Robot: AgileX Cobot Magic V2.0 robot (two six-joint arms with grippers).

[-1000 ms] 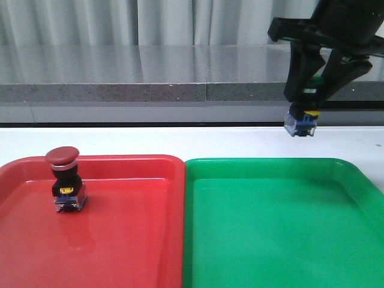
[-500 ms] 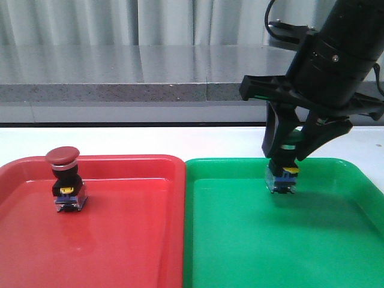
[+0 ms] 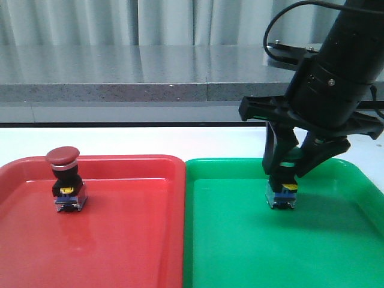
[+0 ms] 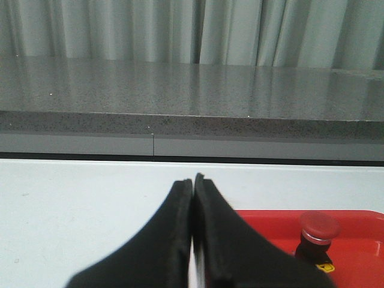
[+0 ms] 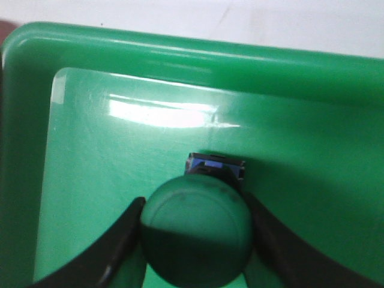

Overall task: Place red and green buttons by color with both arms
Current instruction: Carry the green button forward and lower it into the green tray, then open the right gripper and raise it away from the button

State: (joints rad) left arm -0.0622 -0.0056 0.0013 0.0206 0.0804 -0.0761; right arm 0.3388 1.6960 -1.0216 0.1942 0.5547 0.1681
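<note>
Right hand [image 3: 282,180] pinching green button [image 5: 196,230] by the cap, base down, so it lands upright on green tray [image 3: 240,252]; base at or just off tray floor, contact unclear. Left hand [image 4: 193,183] pressed together, empty, red button [image 3: 66,179] off to its side, upright in red tray [image 3: 120,240]. Versus half a second back: lowered slightly, no longer clear above tray.

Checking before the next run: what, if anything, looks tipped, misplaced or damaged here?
Nothing stands out. The red button stands upright in the red tray; the right pincer holds the green button upright in the green tray.
</note>
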